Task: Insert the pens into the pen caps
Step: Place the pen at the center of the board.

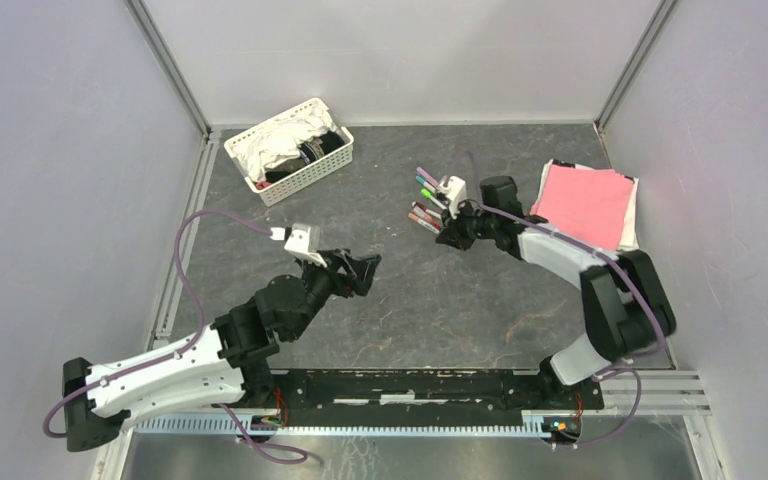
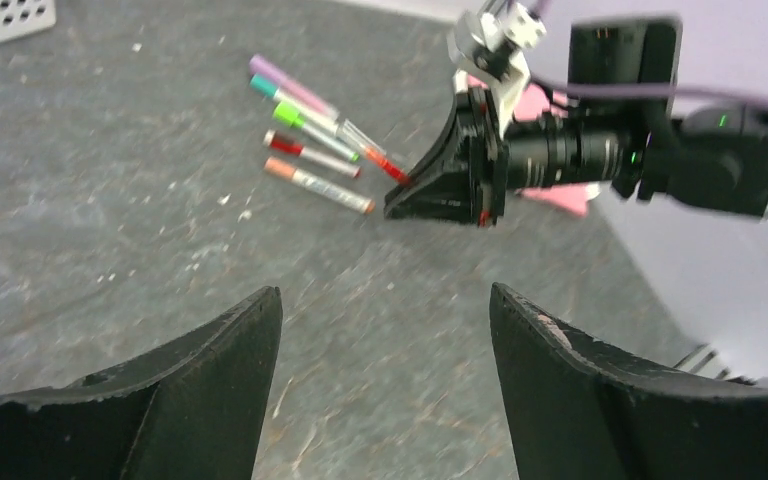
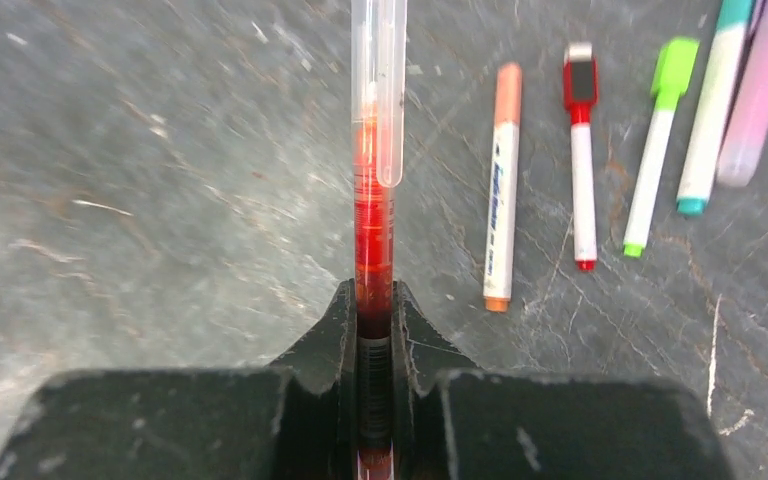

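My right gripper [image 3: 373, 292] is shut on a red pen [image 3: 372, 215] with a clear cap [image 3: 390, 90]; the pen points straight out from the jaws, low over the table. Beside it lie an orange pen [image 3: 501, 190], a red pen [image 3: 581, 160], a green pen [image 3: 655, 150], a teal pen [image 3: 710, 110] and a purple pen [image 3: 760, 90], with coloured caps on their ends. In the top view the pens [image 1: 425, 198] lie just left of the right gripper [image 1: 447, 234]. My left gripper [image 1: 365, 268] is open and empty, short of the pens [image 2: 310, 150], and its fingertips [image 2: 265, 305] are wide apart.
A white basket [image 1: 288, 150] with cloths stands at the back left. A pink cloth [image 1: 585, 205] lies at the back right. White walls close the table on three sides. The right arm's wrist [image 2: 560, 155] shows in the left wrist view.
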